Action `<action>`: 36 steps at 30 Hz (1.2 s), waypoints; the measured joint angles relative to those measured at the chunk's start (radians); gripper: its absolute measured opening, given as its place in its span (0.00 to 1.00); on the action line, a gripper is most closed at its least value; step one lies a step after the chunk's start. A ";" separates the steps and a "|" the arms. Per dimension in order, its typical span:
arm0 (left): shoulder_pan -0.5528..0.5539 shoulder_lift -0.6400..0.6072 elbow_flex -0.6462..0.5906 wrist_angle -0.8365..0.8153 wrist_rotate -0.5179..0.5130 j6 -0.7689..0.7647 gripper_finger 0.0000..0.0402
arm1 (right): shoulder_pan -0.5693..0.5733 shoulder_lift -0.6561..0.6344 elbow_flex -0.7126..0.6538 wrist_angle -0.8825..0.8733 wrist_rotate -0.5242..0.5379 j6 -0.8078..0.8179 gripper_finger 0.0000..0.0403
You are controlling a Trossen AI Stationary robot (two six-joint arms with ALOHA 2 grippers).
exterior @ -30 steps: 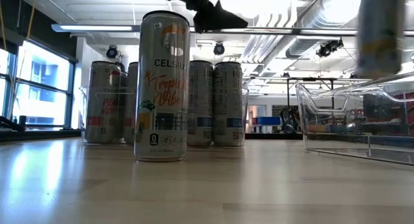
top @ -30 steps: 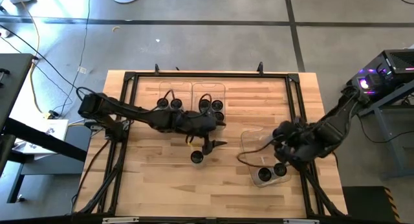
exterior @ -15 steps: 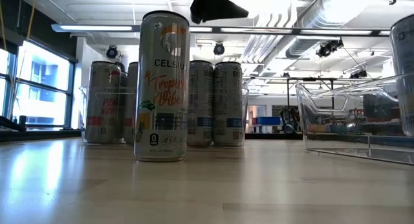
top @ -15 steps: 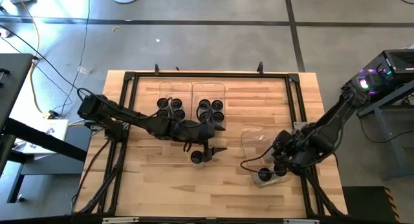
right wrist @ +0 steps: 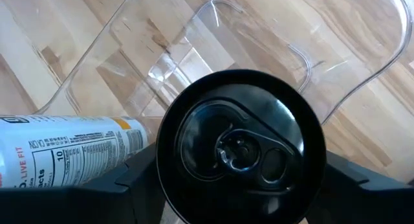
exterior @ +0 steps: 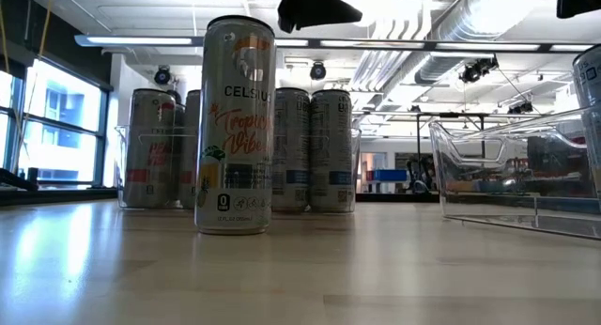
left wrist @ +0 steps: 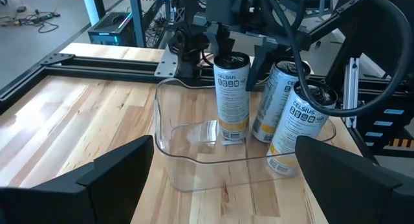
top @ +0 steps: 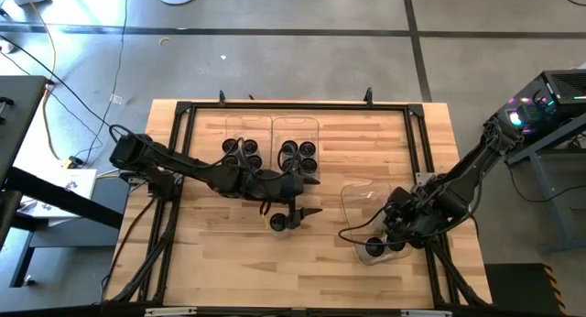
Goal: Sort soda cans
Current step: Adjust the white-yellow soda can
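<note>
One soda can (top: 278, 223) (exterior: 237, 128) stands upright on the table's middle. My left gripper (top: 300, 214) hangs open just above and beside it, touching nothing. At the table's right, a clear bin (top: 359, 207) (left wrist: 194, 166) holds three cans. One stands upright (left wrist: 231, 98) (right wrist: 240, 146), and two lean beside it (left wrist: 297, 130). My right gripper (top: 394, 233) (left wrist: 236, 49) points down over the upright can, a finger on either side of its top. Two clear bins at the far side hold more upright cans (top: 243, 154) (top: 298, 154). My right gripper comes from above around the upper end of the upright can (left wrist: 231, 61). A gap shows between one finger (left wrist: 264, 56) and the can's side; whether the other finger touches it I cannot tell. The can stands upright on the bin's floor.
A black frame (top: 183, 111) runs around the table's edges. Bare wood lies at the near left (top: 220, 271). A leaning can (right wrist: 65, 153) lies close beside the upright one in the right bin. Cables trail off the table's left side.
My right gripper has come down with the can, which was lifted above the right bin and now stands in it. My left gripper has hardly moved.
</note>
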 joint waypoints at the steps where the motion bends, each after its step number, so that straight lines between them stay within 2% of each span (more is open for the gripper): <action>1: 0.000 0.000 0.000 0.000 0.000 0.000 0.93 | 0.000 0.000 0.000 0.000 0.000 0.000 0.68; 13: 0.000 0.000 0.000 -0.001 0.000 -0.001 0.93 | 0.000 0.000 0.000 0.011 -0.041 0.000 0.71; 36: 0.000 0.001 0.000 -0.002 0.000 -0.017 0.93 | 0.000 0.001 0.000 -0.026 -0.033 0.002 0.73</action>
